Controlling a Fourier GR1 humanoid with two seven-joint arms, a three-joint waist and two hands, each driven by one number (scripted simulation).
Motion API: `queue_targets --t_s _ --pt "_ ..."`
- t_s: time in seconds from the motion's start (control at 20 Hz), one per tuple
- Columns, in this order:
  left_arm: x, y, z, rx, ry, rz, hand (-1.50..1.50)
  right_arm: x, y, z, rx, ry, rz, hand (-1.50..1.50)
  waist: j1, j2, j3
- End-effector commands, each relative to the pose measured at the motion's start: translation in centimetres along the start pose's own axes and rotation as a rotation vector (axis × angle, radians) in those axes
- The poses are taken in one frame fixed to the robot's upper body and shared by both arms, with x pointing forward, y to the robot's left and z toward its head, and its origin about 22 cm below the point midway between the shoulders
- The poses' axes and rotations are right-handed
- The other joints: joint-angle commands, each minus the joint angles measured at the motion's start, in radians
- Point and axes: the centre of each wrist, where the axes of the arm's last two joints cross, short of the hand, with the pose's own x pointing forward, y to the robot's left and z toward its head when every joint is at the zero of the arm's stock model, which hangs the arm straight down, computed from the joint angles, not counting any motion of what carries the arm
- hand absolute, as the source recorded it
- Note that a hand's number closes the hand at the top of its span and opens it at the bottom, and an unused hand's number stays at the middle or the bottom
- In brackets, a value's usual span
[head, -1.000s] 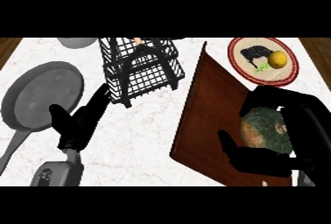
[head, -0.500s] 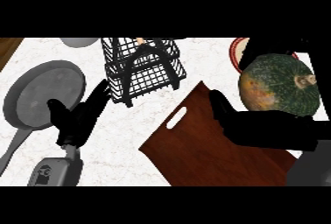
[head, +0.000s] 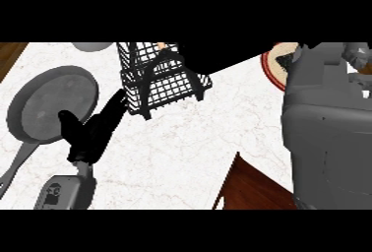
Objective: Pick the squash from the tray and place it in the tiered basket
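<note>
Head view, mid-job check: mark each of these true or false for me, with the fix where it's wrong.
1. The left hand rests open beside the pan. True.
2. The squash lies on the tray. False: no squash shows; only the tray's corner is visible.
3. The tiered basket is white plastic. False: it is black wire.
4. The right forearm fills the view's right side. True.

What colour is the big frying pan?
The frying pan is grey, lighter inside than along its rim; the head view shows it at the left.
</note>
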Motion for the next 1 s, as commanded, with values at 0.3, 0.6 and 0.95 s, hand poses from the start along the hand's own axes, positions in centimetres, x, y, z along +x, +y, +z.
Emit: queue_targets --t_s 0.3,0.6,0.95 --pt "0.6 -1.5 0.0 -0.007 -0.016 0.01 0.0 1.7 4.4 -6.9 0.011 0.058 -0.049 1.5 -0.001 0.002 0.001" --pt "1.7 -1.0 -0.9 -0.035 -0.021 -0.012 0.0 0.6 9.0 -10.0 0.016 0.069 -0.106 1.5 0.026 0.011 0.0" --pt "0.7 -2.7 -1.2 -0.079 -0.036 -0.022 0.0 -0.9 11.8 -11.4 -0.003 0.156 -0.315 1.5 0.072 0.02 -0.001"
